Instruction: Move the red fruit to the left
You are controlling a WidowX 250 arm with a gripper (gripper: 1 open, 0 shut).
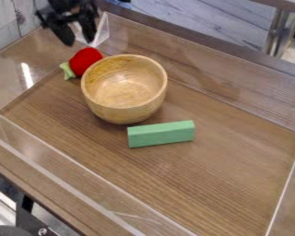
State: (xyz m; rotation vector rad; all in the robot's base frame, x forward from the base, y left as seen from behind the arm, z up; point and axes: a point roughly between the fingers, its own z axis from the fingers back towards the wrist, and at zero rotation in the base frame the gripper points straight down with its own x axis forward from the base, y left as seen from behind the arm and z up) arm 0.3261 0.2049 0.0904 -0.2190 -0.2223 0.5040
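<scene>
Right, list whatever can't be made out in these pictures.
- Pincer: blurred in the camera view; its fingertips' outline and exact gap can't be read.
- Rest of the arm: cut off by the top edge.
- Far side of the red fruit: turned away, behind its own front.
- Outer far wall of the wooden bowl: hidden by the bowl itself.

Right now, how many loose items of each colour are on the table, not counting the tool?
Red: 1, the round fruit, leafy part included
Tan wood: 1, the bowl
Green: 1, the rectangular block
Total: 3
</scene>
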